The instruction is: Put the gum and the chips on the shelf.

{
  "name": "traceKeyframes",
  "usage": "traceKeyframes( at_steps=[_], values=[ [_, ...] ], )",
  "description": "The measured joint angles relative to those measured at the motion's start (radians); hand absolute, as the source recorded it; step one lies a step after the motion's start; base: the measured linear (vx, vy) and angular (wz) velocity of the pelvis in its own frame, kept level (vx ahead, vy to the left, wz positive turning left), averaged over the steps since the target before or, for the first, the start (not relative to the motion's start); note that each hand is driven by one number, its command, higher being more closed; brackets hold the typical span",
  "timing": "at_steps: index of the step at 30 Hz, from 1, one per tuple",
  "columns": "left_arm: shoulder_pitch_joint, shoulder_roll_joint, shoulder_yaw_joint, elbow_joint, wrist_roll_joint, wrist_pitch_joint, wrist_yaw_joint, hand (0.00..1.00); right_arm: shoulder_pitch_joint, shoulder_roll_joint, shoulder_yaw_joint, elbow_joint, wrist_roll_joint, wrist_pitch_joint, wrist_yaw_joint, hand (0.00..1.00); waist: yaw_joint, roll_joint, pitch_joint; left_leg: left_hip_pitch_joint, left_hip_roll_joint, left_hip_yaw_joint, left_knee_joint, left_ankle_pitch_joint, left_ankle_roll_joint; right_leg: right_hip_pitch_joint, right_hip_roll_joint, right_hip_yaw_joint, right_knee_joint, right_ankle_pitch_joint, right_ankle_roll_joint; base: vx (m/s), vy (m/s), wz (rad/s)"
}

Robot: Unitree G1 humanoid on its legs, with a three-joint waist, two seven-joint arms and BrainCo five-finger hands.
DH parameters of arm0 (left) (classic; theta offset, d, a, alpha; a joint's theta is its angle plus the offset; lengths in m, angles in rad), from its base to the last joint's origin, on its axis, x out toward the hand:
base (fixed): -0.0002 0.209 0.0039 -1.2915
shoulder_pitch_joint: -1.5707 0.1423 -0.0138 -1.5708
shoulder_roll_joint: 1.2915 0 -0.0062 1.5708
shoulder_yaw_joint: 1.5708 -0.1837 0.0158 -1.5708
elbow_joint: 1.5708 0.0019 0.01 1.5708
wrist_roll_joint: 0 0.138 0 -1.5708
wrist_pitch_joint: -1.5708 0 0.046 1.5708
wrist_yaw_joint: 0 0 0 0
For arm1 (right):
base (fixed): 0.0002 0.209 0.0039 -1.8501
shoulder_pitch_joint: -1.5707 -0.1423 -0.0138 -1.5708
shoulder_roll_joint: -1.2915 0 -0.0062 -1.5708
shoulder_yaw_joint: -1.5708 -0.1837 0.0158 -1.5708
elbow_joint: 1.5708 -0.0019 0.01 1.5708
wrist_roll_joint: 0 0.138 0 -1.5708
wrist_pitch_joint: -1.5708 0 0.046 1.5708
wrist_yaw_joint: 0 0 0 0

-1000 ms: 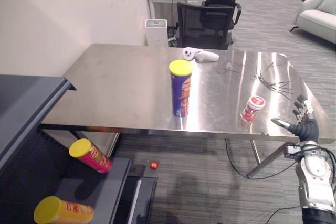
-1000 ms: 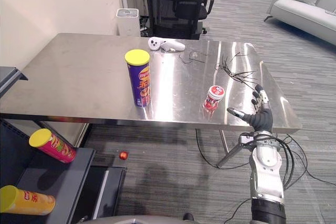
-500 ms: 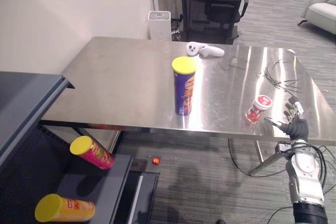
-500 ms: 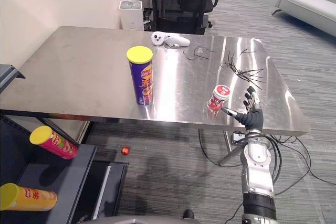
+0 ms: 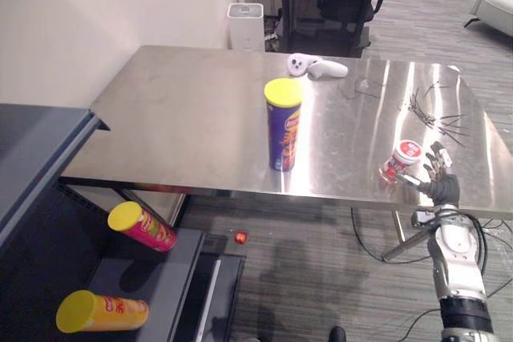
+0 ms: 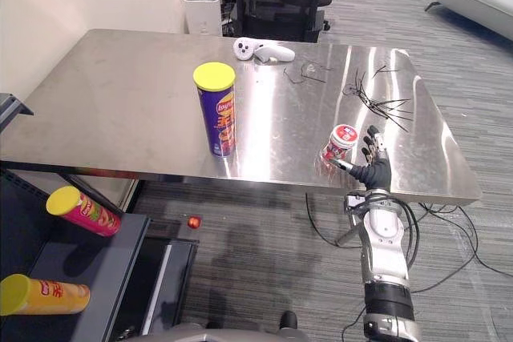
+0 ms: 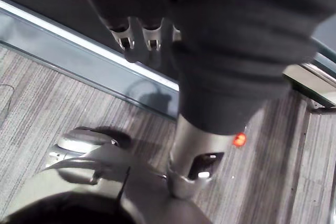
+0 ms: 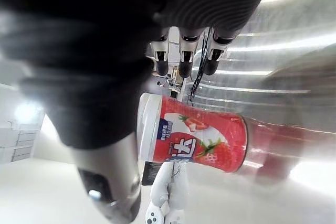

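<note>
Resting the left hand [image 7: 151, 34] low, loose and empty. Spreading the right hand [image 6: 370, 167] wide beside gum [image 6: 341, 141] at the table's [image 6: 128, 102] near edge, nothing gripped yet, probably lining up a pinch. Leaving chips [image 6: 218, 110] upright farther back, presumably for later.

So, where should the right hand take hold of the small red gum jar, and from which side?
The gum jar stands upright and round, so the best grip is probably around its red wall, below the white lid, coming from the near right, where the open right hand is.
</note>
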Motion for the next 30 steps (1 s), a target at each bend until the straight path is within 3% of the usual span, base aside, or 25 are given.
traceKeyframes(
  at_steps=[5,6,16,30],
  values=[
    [-0.003,0.002,-0.014,-0.008,0.0,0.0,0.008,0.0,-0.027,0.0,0.001,0.015,0.0,0.0,-0.011,0.0,0.01,-0.002,0.02,-0.013,-0.003,-0.016,0.002,0.003,0.004,-0.004,-0.003,-0.012,0.001,0.0,0.0,-0.01,-0.013,0.07],
    [-0.003,0.002,-0.014,-0.008,0.0,0.0,0.009,0.0,-0.03,0.0,0.001,0.016,0.0,0.0,-0.014,1.0,0.011,-0.002,0.023,-0.014,-0.003,-0.019,0.002,0.003,0.004,-0.004,-0.003,-0.015,0.001,0.0,0.0,-0.01,-0.033,0.14],
    [-0.002,0.002,-0.015,-0.018,0.0,0.002,0.021,0.0,-0.126,0.0,0.01,0.06,0.001,-0.006,-0.049,1.0,0.038,-0.003,0.048,-0.02,-0.005,-0.029,0.0,0.005,0.007,-0.005,-0.003,-0.037,0.0,0.008,-0.009,0.0,-0.01,0.02],
    [0.0,-0.005,-0.011,-0.039,0.003,0.003,0.027,0.0,-0.156,0.035,0.017,0.077,0.0,-0.013,-0.055,1.0,0.041,-0.005,0.051,-0.014,-0.001,-0.044,0.0,0.007,0.008,0.006,-0.005,-0.045,-0.001,0.023,-0.016,-0.02,-0.022,0.03]
  ],
)
